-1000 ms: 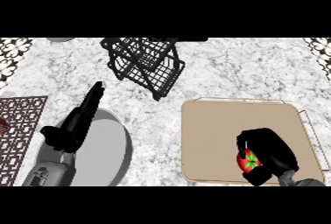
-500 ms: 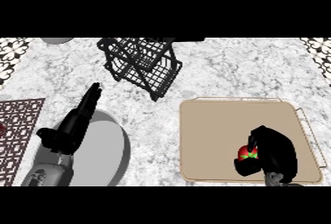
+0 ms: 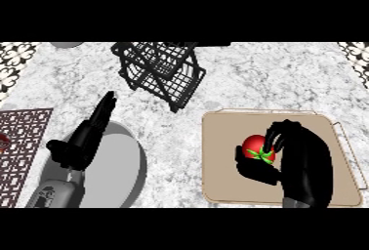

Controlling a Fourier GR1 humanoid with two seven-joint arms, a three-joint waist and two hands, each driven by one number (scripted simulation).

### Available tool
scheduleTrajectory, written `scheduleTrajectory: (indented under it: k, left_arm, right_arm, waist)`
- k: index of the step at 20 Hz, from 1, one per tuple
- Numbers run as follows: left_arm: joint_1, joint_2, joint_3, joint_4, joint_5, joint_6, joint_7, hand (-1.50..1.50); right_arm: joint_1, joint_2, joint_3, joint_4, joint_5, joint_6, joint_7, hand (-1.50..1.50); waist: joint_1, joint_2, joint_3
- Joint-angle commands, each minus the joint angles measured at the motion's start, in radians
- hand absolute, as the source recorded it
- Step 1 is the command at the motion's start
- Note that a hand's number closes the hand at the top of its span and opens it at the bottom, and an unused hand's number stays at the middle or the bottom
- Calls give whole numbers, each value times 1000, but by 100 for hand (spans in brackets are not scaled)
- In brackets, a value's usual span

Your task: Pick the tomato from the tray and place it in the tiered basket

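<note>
Curling round the tomato (image 3: 256, 146), the right hand (image 3: 301, 163) has its fingers arched over the top and its thumb tucked beneath, clamped on the red fruit with the green stalk showing between them. Tomato and hand sit over the tan tray (image 3: 223, 185), at about four o'clock on the counter (image 3: 245, 83). Whether the tomato is lifted or touching the tray, I cannot tell. Up at twelve o'clock stands the black wire tiered basket (image 3: 162, 73), well apart from the tray. Over at eight o'clock, the left hand (image 3: 90, 134) lies with fingers straight and together, pointing toward one o'clock, holding nothing, above a grey plate (image 3: 122, 171). A dark red patterned mat (image 3: 22, 146) shows at nine o'clock.
</note>
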Motion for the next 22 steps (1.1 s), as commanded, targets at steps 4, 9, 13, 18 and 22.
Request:
scheduleTrajectory:
  k: [4, 9, 13, 18, 22]
  left_arm:
    - [37, -44, -43, 62, -21, -25, -33, 0]
    - [4, 10, 12, 50, 24, -71, 14, 0]
    - [14, -65, -41, 74, -16, -25, -12, 0]
    - [-25, -51, -35, 63, -25, -27, 13, 0]
    - [-62, -52, -24, 95, -26, -36, -2, 0]
  right_arm:
    - [-369, 58, -43, 21, -2, 135, 157, 150]
    - [-631, 59, -78, 123, -51, 128, 293, 150]
    - [-830, 59, -235, 326, -128, 152, 251, 150]
    - [-1008, 59, -277, 632, -150, -12, 231, 150]
    - [-1116, 59, -352, 843, -187, -74, 149, 150]
  waist:
    - [19, 13, -11]
    - [26, 12, -11]
    - [34, 17, -12]
    - [62, 24, -12]
    - [62, 31, -12]
